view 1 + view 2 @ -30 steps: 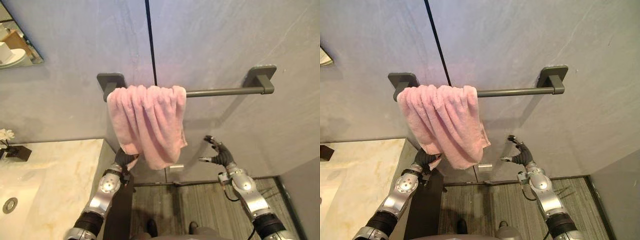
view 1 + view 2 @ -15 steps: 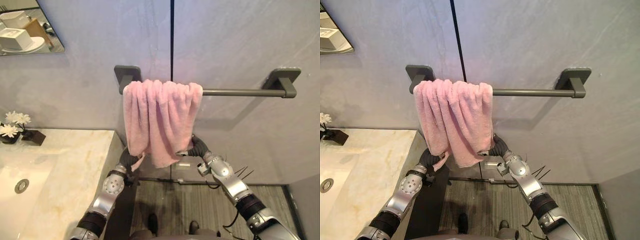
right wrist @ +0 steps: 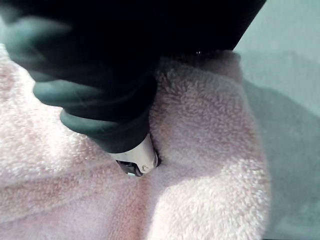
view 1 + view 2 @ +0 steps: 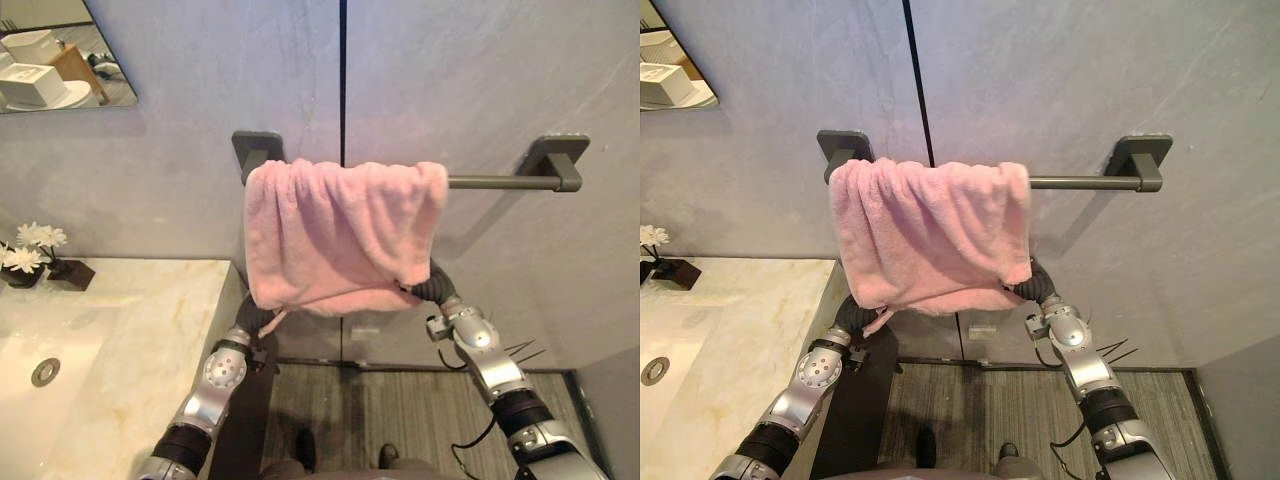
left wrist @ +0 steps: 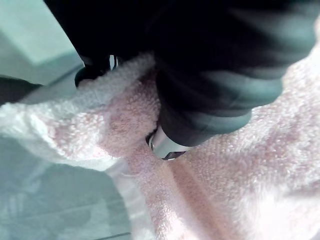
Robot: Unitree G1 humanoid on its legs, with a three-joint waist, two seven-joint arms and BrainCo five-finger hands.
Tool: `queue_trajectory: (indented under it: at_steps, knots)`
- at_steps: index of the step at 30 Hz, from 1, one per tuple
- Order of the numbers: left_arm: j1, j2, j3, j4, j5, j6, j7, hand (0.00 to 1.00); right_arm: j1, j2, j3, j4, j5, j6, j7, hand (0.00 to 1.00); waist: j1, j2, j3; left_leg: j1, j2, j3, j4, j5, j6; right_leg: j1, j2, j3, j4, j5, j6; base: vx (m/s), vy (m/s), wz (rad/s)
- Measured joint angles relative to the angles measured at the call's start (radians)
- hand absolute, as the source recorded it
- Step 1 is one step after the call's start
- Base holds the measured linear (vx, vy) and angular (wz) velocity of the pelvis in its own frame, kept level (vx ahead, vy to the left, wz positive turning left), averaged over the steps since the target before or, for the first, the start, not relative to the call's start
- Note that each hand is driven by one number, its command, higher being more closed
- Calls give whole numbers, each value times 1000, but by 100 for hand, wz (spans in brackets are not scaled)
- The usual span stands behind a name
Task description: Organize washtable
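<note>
Floor (image 4: 400, 410) below the arms: striped, free under the right arm. To the left, a pale marble surface (image 4: 120, 340) with a sink drain (image 4: 44, 372). Its right edge sits close beside the left arm, so there is little room on that side.

Left hand (image 4: 255, 322) is up under the lower left corner of the pink towel (image 4: 340, 235). In the left wrist view the cloth is bunched and pinched there, so the fingers look closed on the corner.

Right hand (image 4: 432, 290) is tucked behind the lower right corner. Its fingers are buried in the pile and they grip the cloth. The bottom hem runs fairly taut between the two hands.

The towel hangs over the grey bar (image 4: 500, 182), covering the left half. The top left edge crowds the left bracket (image 4: 255, 150). The right edge stops short of the middle-right, with bare bar from there to the right bracket (image 4: 560, 160).

Judgement: the towel is hung and mostly spread. Still to do are evening it out, centring it and letting go. The open room is to the right along the bar. The grey wall is close behind.

Farther left, small white flowers (image 4: 25, 250) stand at the back of the surface. A mirror (image 4: 60, 70) hangs above them.
</note>
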Motion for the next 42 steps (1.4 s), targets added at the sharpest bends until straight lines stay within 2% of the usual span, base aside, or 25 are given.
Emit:
queue_trajectory:
  at_steps: [4, 7, 10, 12, 19, 26, 30, 34, 35, 37, 38, 42]
  knots:
    - [0, -34, 0, -22, 1, -16, -19, 100, 49, 2, -52, -30, -1, -31, 0, 100, -4, 0, 0, 0, 3, 10, 0, -1, 0, -1, 0, 9, 0, -1, 1, -15, -22, -5]
    - [6, -59, 0, -33, 1, -15, -21, 100, 76, 19, -91, -42, -1, -32, 0, 100, -5, 0, 0, 0, 4, 20, 0, -4, 0, -2, 0, 19, 1, -1, 1, 18, -16, -10]
    - [19, -72, 0, -41, 1, -15, -21, 100, 101, 33, -106, -42, -1, -32, 0, 100, -23, 0, 0, 3, 3, 24, 3, -5, 0, -1, -1, 23, 2, -1, 1, 6, -12, -4]
    - [19, -93, 0, -40, 2, -13, -20, 100, 120, 73, -139, -40, -2, -32, -1, 100, -25, 1, 0, 6, 5, 31, 5, -6, -1, -2, 1, 29, 4, -1, 1, -15, -21, -6]
    - [42, -157, 0, -14, 1, 10, -20, 100, 161, 121, -188, -7, -22, -30, -17, 100, -27, 8, -1, 23, 13, 56, 0, -16, -8, -5, 5, 58, 18, -5, 1, -53, -16, -13]
    - [62, -188, 0, 56, 1, 19, -20, 100, 168, 166, -222, 43, -21, -32, -18, 100, -25, 22, -10, 25, 13, 51, 0, -22, -11, -5, 9, 53, 17, -15, 11, -36, -17, 3]
    - [65, -190, 4, 118, 0, 17, -20, 100, 137, 189, -224, 117, -21, -48, -18, 100, -25, 20, -12, 27, 13, 51, 0, -23, -10, -4, 11, 55, 17, -18, 10, 5, -5, -1]
    - [55, -220, 53, 180, -1, 15, -20, 100, 92, 212, -225, 191, -22, -53, -18, 100, -24, 13, -17, 36, 13, 52, 0, -23, -8, 5, 12, 55, 17, -20, 4, 12, -7, 0]
    - [56, -223, 61, 190, -3, 14, -20, 100, 81, 218, -225, 213, -26, -53, -18, 0, -24, 10, -18, 43, 13, 52, 0, -27, -9, 15, 12, 55, 17, -22, 2, 36, -24, 1]
    - [56, -229, 74, 206, -11, 14, -20, 100, 75, 219, -225, 226, -32, -53, -18, 0, -23, 9, -19, 46, 13, 53, 0, -29, -9, 16, 12, 55, 17, -24, 2, 0, 0, 0]
    - [55, -233, 89, 214, -18, 14, -20, 0, 72, 219, -225, 238, -35, -53, -18, 0, -23, 7, -20, 47, 13, 53, 0, -30, -8, 18, 12, 54, 17, -26, 1, 0, 0, 0]
    - [55, -240, 119, 234, -38, 15, -18, 0, 65, 225, -256, 266, -37, -52, -24, 0, -23, 5, -20, 55, 13, 53, -1, -33, -9, 32, 12, 51, 17, -30, 0, 0, 0, 0]
